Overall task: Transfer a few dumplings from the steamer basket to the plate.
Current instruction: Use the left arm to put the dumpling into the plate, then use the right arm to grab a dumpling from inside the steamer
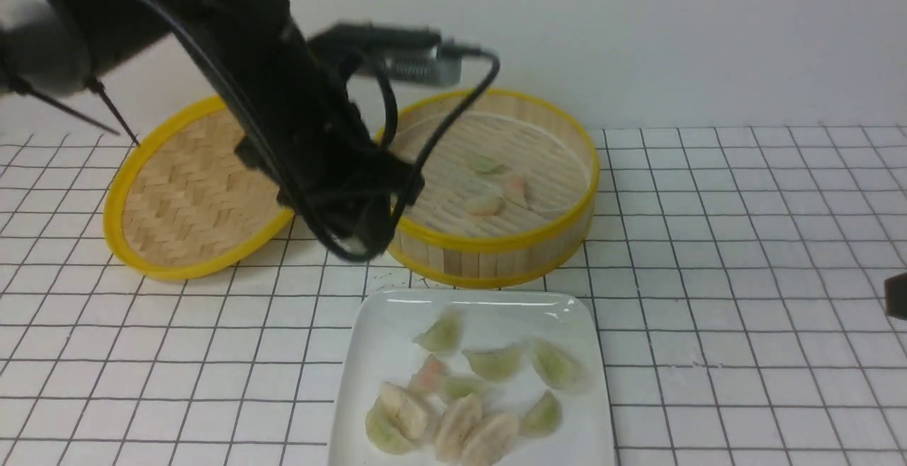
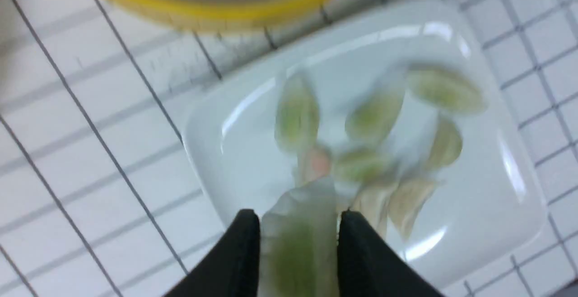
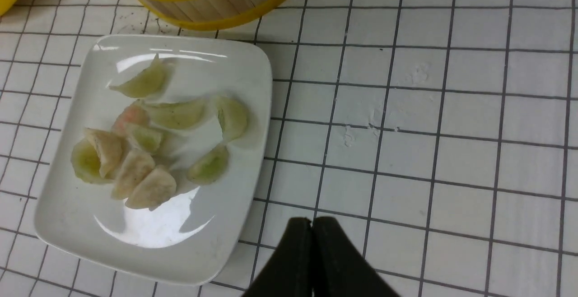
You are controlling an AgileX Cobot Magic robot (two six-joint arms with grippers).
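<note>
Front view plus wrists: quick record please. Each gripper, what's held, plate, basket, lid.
plate: heap of green, pinkish and tan dumplings
steamer basket: three small dumplings inside, one green, two pinkish
lid: left of the basket, partly hidden by the left arm
left gripper: shut on a green dumpling
right gripper: shut, empty, over the table beside the plate

Left arm (image 1: pixel 305 133) masks steamer basket (image 1: pixel 496 257)
Its left wall is hidden; before the basket, the plate (image 1: pixel 368 353) runs off-frame; dumplings (image 2: pixel 295 114) blur in wrist footage.
</note>
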